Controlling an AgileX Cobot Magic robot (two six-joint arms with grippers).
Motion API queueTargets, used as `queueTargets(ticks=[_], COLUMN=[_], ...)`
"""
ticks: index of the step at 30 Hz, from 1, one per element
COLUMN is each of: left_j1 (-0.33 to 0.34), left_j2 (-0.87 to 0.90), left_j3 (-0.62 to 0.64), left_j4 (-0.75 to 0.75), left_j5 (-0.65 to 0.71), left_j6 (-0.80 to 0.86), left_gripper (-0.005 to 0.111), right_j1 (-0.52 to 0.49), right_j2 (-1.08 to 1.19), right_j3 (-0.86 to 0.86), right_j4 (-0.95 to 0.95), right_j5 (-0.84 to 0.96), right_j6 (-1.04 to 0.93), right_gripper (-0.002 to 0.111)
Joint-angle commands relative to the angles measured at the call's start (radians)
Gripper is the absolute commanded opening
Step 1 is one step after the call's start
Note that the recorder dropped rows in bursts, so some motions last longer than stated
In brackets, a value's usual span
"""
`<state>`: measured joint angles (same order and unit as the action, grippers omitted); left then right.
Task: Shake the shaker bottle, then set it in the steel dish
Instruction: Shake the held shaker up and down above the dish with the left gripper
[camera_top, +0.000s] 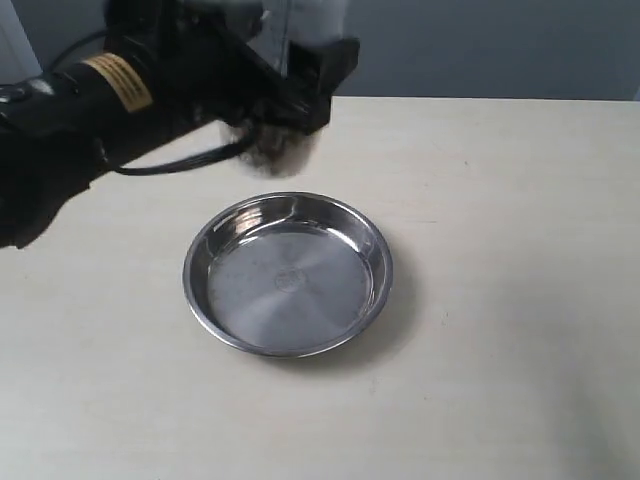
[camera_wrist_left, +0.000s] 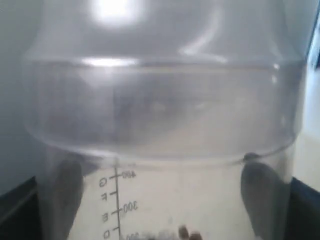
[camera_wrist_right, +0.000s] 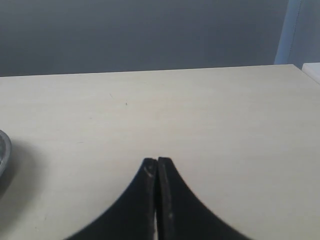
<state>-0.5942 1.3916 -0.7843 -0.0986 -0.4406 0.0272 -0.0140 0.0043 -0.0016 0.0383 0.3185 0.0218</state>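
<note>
Left jaws hold the shaker bottle (camera_top: 275, 152) above the surface (camera_top: 500, 300), beyond the steel dish (camera_top: 288, 275).
The dish lies nearest; past its far rim the bottle's clear body sits clamped from both sides. Right jaws pressed together, holding nothing.

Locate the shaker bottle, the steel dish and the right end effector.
shaker bottle (camera_wrist_left: 160, 50): left wrist view, frosted shoulder.
steel dish (camera_top: 290, 290): exterior view, flat bottom.
right end effector (camera_wrist_right: 157, 162): right wrist view, between fingertips.

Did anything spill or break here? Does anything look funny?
Nothing stands out. The left gripper holds the shaker bottle on the far side of the steel dish. The bottle only looks smeary because the picture is blurred there. The dish sits flat and empty, and no grains show on the table.
</note>
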Motion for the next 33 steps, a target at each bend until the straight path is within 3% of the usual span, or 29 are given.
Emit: queueTargets(ticks=[1, 5, 8, 13, 15, 17, 20, 21, 23, 25, 30, 33], left_j1=[0.003, 0.003, 0.015, 0.015, 0.006, 0.009, 0.009, 0.009, 0.003, 0.007, 0.009, 0.002], left_j2=[0.142, -0.001, -0.078, 0.216, 0.090, -0.047, 0.188, 0.197, 0.050, -0.062, 0.170, 0.102], left_j3=[0.075, 0.003, -0.028, 0.106, 0.054, 0.003, 0.132, 0.133, 0.080, 0.032, 0.135, 0.110], left_j4=[-0.034, 0.081, 0.055, -0.006, 0.122, 0.099, 0.017, 0.015, 0.110, 0.114, 0.012, 0.067], left_j5=[0.027, 0.048, 0.034, 0.002, 0.005, 0.003, -0.012, -0.016, -0.039, -0.048, -0.054, -0.060], left_j6=[-0.051, -0.049, -0.057, -0.136, -0.124, -0.120, -0.161, -0.181, -0.181, -0.160, -0.161, -0.159], left_gripper=[0.000, 0.000, 0.000, 0.000, 0.000, 0.000, 0.000, 0.000, 0.000, 0.000, 0.000, 0.000], right_j1=[0.004, 0.004, 0.004, 0.004, 0.004, 0.004, 0.004, 0.004, 0.004, 0.004, 0.004, 0.004], right_j2=[-0.004, -0.004, -0.004, -0.004, -0.004, -0.004, -0.004, -0.004, -0.004, -0.004, -0.004, -0.004], right_j3=[0.002, 0.002, 0.002, 0.002, 0.002, 0.002, 0.002, 0.002, 0.002, 0.002, 0.002, 0.002], right_j4=[0.000, 0.000, 0.000, 0.000, 0.000, 0.000, 0.000, 0.000, 0.000, 0.000, 0.000, 0.000], right_j5=[-0.012, -0.012, -0.012, -0.012, -0.012, -0.012, -0.012, -0.012, -0.012, -0.012, -0.012, -0.012], right_j6=[-0.002, -0.002, -0.002, -0.002, -0.002, -0.002, -0.002, -0.002, -0.002, -0.002, -0.002, -0.002], right_gripper=[-0.001, -0.001, -0.001, -0.001, -0.001, -0.001, -0.001, -0.001, -0.001, -0.001, -0.001, -0.001])
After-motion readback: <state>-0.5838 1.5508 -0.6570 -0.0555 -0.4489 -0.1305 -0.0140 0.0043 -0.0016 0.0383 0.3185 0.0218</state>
